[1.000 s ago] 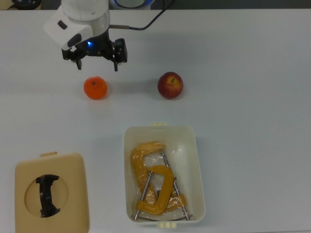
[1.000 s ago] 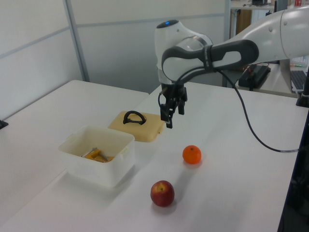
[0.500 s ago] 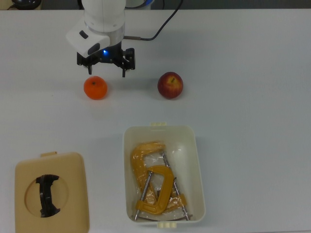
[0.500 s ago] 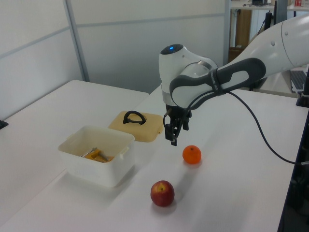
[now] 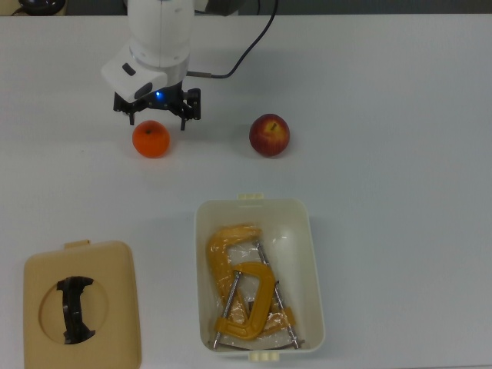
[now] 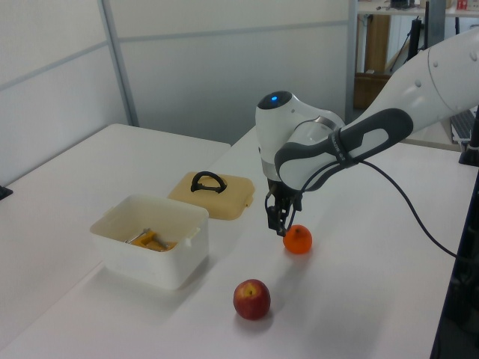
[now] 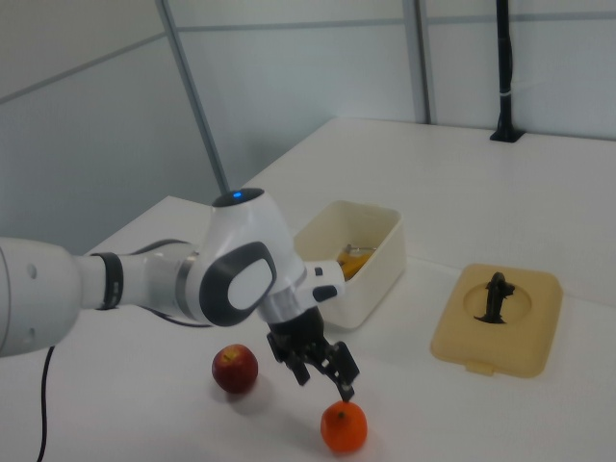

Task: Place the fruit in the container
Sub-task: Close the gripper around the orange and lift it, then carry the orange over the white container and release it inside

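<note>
Table scene, white top: my gripper low over the round bright orange fruit, jaws spread wide, holding nothing.
Deep cream-white rectangular plastic bin sits toward the top view's bottom, yellow-orange metal C-clamps inside. Flat tan square lid with black handle lies at the top view's bottom left. Dark red apple rests on the table on the top view's right of the orange, well apart; both outside the bin.
</note>
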